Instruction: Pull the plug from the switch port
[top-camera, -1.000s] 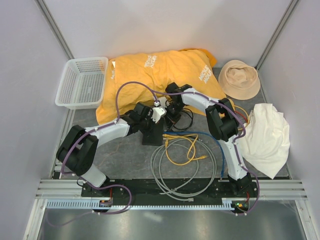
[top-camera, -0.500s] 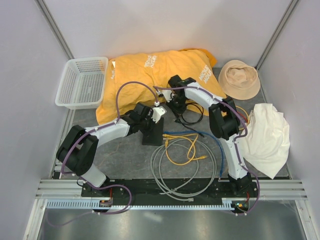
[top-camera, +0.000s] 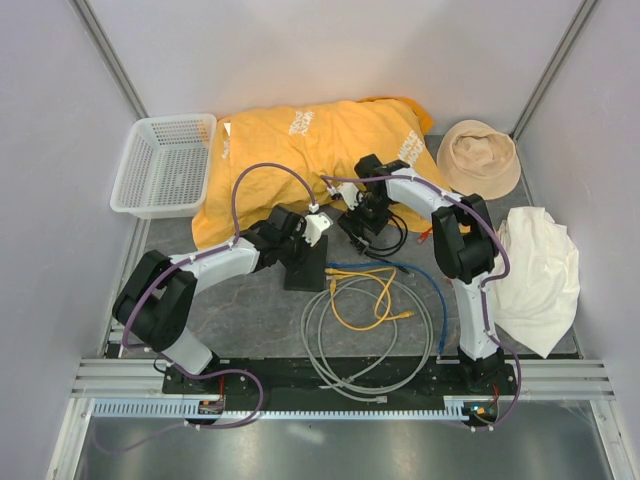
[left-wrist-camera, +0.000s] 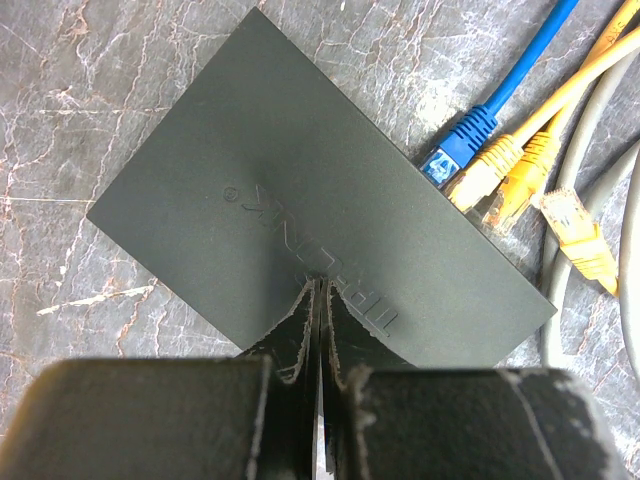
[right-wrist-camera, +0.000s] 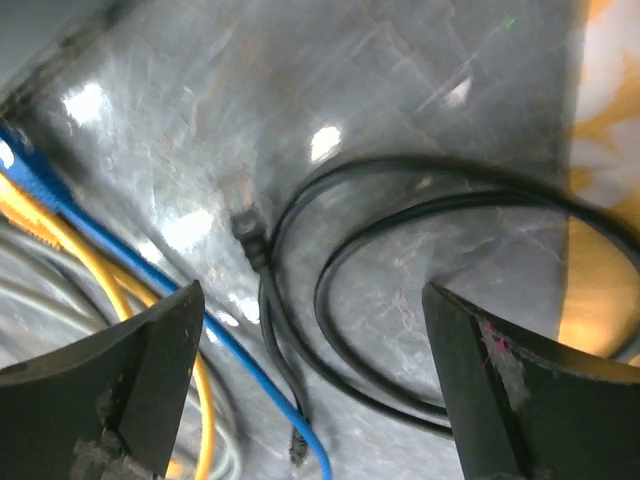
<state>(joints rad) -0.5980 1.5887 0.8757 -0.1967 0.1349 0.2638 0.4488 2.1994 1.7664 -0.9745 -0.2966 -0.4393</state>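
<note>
In the top view, the switch (top-camera: 305, 268) was seen pinned to the bench (top-camera: 250, 310) by the L hand (top-camera: 309, 248). The R hand (top-camera: 366, 218) hung over a black cable (top-camera: 398, 238) just past the switch's far corner.

In the left wrist view, the L hand (left-wrist-camera: 317, 300) was shown shut tight w/ nothing btwn its fingers, tips pressed on the switch lid. A blue plug (left-wrist-camera: 455, 150) and yellow plugs (left-wrist-camera: 490, 175) were seated along the port side.

In the right wrist view, the R hand was spread wide and empty. The black plug (right-wrist-camera: 247, 225) lay loose on the bench below, out of any port.

The pull was judged done. For a clean finish, the R hand should be lifted straight up so the cable loops aren't snagged, w/ pressure held on the switch till clear.
</note>
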